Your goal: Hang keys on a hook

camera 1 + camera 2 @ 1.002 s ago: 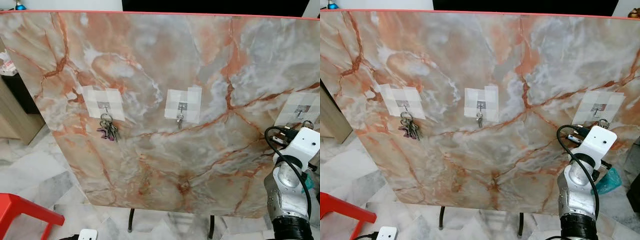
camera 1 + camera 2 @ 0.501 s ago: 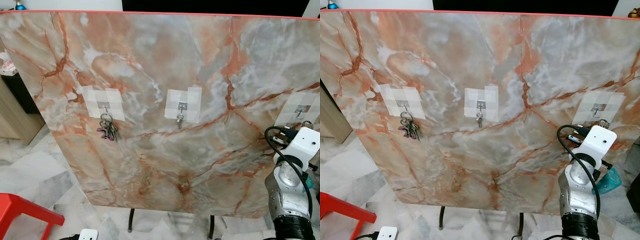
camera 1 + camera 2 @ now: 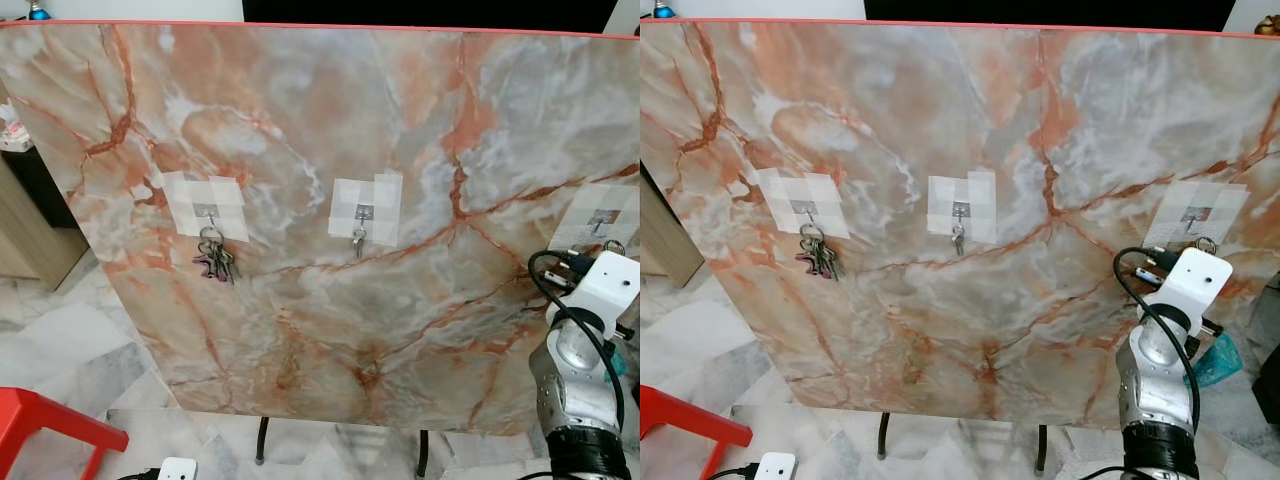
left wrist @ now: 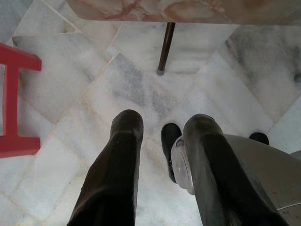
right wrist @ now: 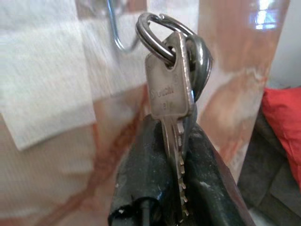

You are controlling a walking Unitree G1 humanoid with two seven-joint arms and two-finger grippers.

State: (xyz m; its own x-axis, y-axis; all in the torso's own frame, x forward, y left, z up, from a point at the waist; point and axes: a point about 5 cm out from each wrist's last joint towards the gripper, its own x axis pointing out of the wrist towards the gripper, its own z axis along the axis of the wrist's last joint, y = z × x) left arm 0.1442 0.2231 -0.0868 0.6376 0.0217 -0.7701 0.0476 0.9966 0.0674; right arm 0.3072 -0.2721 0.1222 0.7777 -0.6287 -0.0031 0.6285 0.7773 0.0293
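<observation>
**Right pincer holding keys at the right-hand hook**

Right pincer point(image 5: 171, 188): both black fingers pressed against a silver key point(image 5: 170, 117), blade clamped between them. The key's long axis runs along the fingers, head pointing away from the wrist, toothed edge facing one finger. A split ring point(image 5: 157, 35) passes through the head. A second key sits behind the first, mostly hidden. The ring is right at the bend of the wire hook point(image 5: 117, 33); whether it is actually over the wire I cannot tell, as that part is blurred.

From the head views, the right arm point(image 3: 1160, 370) is raised to the lower right of the marble-patterned board point(image 3: 300, 150), and its white wrist housing covers the fingers. The ring point(image 3: 1206, 242) peeks out just above it, under the right hook point(image 3: 1191, 217).

Count on the board: three taped hooks. The left hook point(image 3: 208, 212) carries a bunch of keys point(image 3: 216, 258), number unclear. The middle hook point(image 3: 364, 212) carries one small key point(image 3: 358, 240).

Left pincer point(image 4: 162, 136): hanging low, fingers apart, nothing between them, pointed at the marble floor point(image 4: 84, 94). A red stool point(image 4: 14, 99) is cut off at the frame edge; one board leg point(image 4: 165, 47) is visible.
</observation>
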